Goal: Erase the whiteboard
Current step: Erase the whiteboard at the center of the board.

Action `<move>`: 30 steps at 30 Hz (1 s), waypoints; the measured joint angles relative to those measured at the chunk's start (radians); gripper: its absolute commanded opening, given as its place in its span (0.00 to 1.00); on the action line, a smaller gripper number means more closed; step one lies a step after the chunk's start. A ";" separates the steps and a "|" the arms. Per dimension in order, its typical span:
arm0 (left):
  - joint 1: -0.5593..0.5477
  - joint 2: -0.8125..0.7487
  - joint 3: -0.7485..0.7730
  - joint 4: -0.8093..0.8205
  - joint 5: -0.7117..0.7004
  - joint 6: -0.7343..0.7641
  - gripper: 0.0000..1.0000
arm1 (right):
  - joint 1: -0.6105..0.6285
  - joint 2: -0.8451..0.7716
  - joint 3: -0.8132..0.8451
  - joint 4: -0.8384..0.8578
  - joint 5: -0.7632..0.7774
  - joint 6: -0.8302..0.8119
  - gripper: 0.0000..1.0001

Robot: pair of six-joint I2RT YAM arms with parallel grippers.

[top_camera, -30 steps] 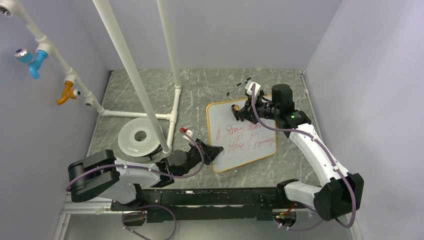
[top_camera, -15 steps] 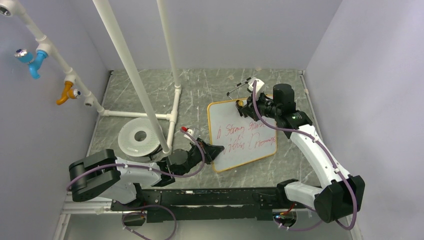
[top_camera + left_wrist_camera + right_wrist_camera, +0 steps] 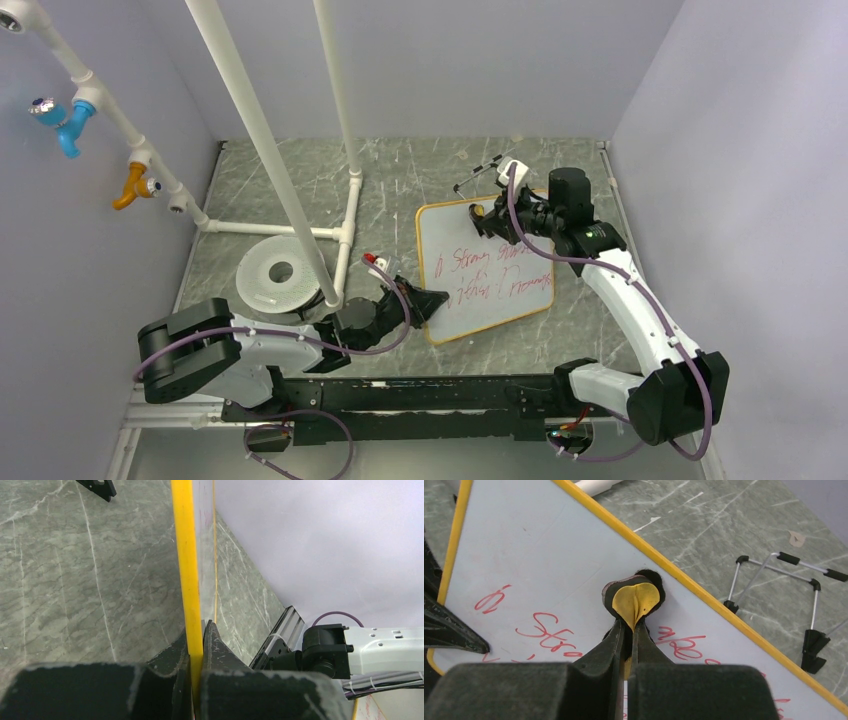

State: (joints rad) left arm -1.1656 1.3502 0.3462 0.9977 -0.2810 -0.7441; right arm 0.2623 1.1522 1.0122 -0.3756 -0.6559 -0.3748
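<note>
The whiteboard (image 3: 497, 308) is held up off the table right of centre, orange-framed, with red scrawl across its middle. My left gripper (image 3: 428, 303) is shut on its near-left edge; in the left wrist view the yellow frame (image 3: 186, 555) runs between the closed fingers of that gripper (image 3: 196, 630). My right gripper (image 3: 485, 217) is shut on a small yellow and black eraser pad (image 3: 634, 597), pressed on the board (image 3: 549, 565) near its far edge, just above the writing. In the right wrist view that gripper (image 3: 630, 629) pinches the pad's folded yellow back.
A round white disc (image 3: 277, 273) lies left of the board beside a white pipe frame (image 3: 348, 215). A small black-tipped wire stand (image 3: 478, 172) sits behind the board, also in the right wrist view (image 3: 774, 575). Blue and orange valves hang on the left wall.
My right gripper moved the eraser pad from the board's upper left up to the far edge, then slightly back down. The left gripper kept its hold; the board barely shifted.
</note>
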 measured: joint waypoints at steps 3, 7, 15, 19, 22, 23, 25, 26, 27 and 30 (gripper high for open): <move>0.001 0.001 0.011 -0.012 -0.002 -0.001 0.00 | 0.002 -0.001 0.000 0.009 0.057 0.033 0.00; 0.003 0.001 0.020 -0.027 -0.004 -0.003 0.00 | -0.001 -0.001 0.000 0.024 0.124 0.044 0.00; 0.002 -0.001 0.021 -0.034 -0.001 -0.001 0.00 | 0.011 0.000 0.000 -0.031 -0.070 -0.056 0.00; 0.003 -0.002 0.025 -0.041 -0.003 -0.003 0.00 | 0.026 0.000 0.000 -0.019 -0.008 0.005 0.00; 0.004 -0.002 0.032 -0.049 -0.004 -0.010 0.00 | 0.014 -0.005 0.000 0.008 0.092 0.049 0.00; 0.004 -0.002 0.032 -0.049 -0.003 -0.009 0.00 | 0.005 -0.006 0.000 0.017 0.121 0.058 0.00; 0.004 0.000 0.032 -0.048 -0.002 -0.008 0.00 | -0.008 -0.007 -0.001 0.029 0.161 0.064 0.00; 0.004 0.000 0.032 -0.048 -0.001 -0.008 0.00 | -0.011 -0.007 -0.002 0.032 0.173 0.064 0.00; 0.004 0.000 0.032 -0.048 -0.001 -0.008 0.00 | -0.013 -0.006 -0.003 0.034 0.177 0.062 0.00; 0.004 0.000 0.032 -0.048 -0.002 -0.008 0.00 | -0.008 -0.002 -0.003 0.030 0.142 0.024 0.00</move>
State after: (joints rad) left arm -1.1618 1.3502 0.3782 0.9493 -0.2829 -0.7525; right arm 0.2543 1.1500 1.0092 -0.3458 -0.5144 -0.3504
